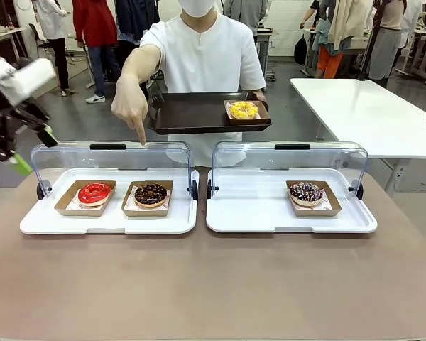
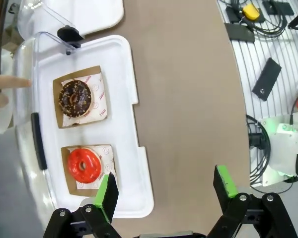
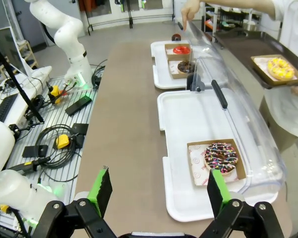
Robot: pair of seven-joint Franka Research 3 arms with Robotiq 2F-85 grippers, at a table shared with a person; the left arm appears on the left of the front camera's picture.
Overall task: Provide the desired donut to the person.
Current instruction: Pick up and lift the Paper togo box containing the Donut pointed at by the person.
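Note:
The person (image 1: 202, 53) holds a dark tray (image 1: 192, 114) carrying a yellow donut (image 1: 243, 109) and points a finger (image 1: 140, 133) down over the chocolate donut (image 1: 150, 193). A red donut (image 1: 94, 192) lies beside it in the left white tray (image 1: 110, 222). A sprinkled chocolate donut (image 1: 306, 192) sits in the right tray (image 1: 263, 213). My left gripper (image 1: 34, 150) hangs open at the far left, above the table; below it lie the red donut (image 2: 84, 164) and chocolate donut (image 2: 75, 98). My right gripper (image 3: 159, 191) stands open above the table, right of the sprinkled donut (image 3: 221, 157).
Both trays have clear lids (image 1: 110, 153) flipped up at the far side. The brown table (image 1: 213, 284) is bare in front of the trays. A white table (image 1: 369, 114) stands at the back right. Cables and devices (image 3: 59, 139) lie beside the table.

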